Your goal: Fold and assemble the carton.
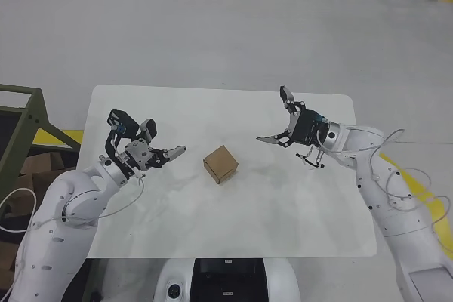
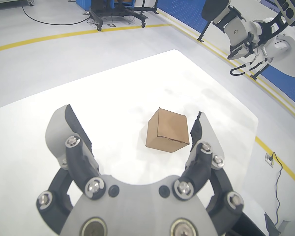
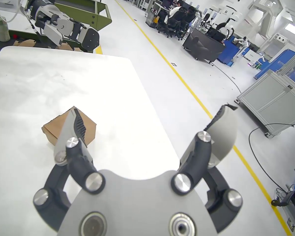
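Observation:
A small brown carton [image 1: 220, 164] stands closed as a cube near the middle of the white table [image 1: 234, 219]. In the left wrist view the carton [image 2: 167, 133] rests on the table beyond my left gripper [image 2: 135, 121], which is open and holds nothing. In the top view the left gripper [image 1: 166, 140] hovers to the carton's left. My right gripper [image 1: 276, 115] is open and empty, raised to the carton's right. In the right wrist view one finger [image 3: 72, 126] partly covers the carton [image 3: 88, 130], and the right gripper [image 3: 150, 121] hangs above the table top.
A green metal cart [image 1: 15, 124] with cardboard pieces [image 1: 38, 162] stands off the table's left side. Yellow floor lines [image 1: 419, 200] run past the right side. The other arm's gripper [image 2: 236, 35] shows far off in the left wrist view.

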You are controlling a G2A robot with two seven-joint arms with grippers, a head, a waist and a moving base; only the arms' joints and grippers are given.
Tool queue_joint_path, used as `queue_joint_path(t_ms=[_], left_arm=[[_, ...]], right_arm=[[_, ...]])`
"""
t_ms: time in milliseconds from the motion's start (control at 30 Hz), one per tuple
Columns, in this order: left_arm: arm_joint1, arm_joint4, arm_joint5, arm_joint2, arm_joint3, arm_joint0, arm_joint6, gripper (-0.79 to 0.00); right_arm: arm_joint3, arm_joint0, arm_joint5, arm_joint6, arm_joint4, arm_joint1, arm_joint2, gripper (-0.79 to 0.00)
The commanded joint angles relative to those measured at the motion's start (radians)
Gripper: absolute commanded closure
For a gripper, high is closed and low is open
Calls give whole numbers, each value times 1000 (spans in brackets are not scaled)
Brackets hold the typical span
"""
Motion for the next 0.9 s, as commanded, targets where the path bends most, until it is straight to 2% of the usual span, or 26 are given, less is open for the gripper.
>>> queue_joint_path(t_ms=[0,300,333,400,467,600,667,767,867], left_arm=[[0,0,0,0,0,0,0,-785],[0,0,0,0,0,0,0,-785],[0,18,28,-5,10,-2,-8,-785],[-5,70,163,16,-1,-19,-32,-785],[-12,6,213,48,-1,-43,-31,-785],[-20,-66,351,42,14,-82,-43,-785],[-24,-69,435,40,10,-92,-42,-785],[-27,-20,524,44,-9,-89,-25,-785],[-29,12,560,53,-26,-85,-45,-785]], right_arm=[[0,0,0,0,0,0,0,-785],[0,0,0,0,0,0,0,-785],[0,0,0,0,0,0,0,-785],[-20,-11,19,0,37,-4,-6,-785],[-18,-16,62,1,126,-15,-10,-785],[19,10,181,101,291,-41,-27,-785],[35,34,253,174,324,-49,-27,-785],[44,48,314,232,391,-59,-22,-785],[39,54,334,255,408,-62,-17,-785]])
